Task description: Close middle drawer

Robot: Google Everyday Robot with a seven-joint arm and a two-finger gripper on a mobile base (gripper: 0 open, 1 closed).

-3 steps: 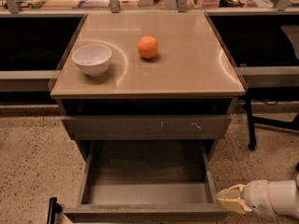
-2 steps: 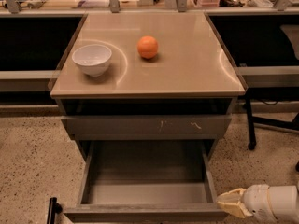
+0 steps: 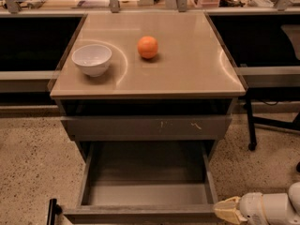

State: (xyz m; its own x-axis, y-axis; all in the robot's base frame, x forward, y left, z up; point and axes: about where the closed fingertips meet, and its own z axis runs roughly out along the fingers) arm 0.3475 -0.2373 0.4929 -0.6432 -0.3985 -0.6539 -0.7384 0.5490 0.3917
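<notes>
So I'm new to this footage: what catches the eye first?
The middle drawer stands wide open low in the frame, with the gripper beside its front right corner. On the tabletop above, an orange sits right of a white bowl.

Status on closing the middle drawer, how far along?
Done: nothing yet. The middle drawer is pulled fully out, its tray empty. In hand: the end effector is at the drawer's front right corner, beside the face panel; contact cannot be told. Left: the whole push in, until its face sits below the scratched drawer face.
</notes>
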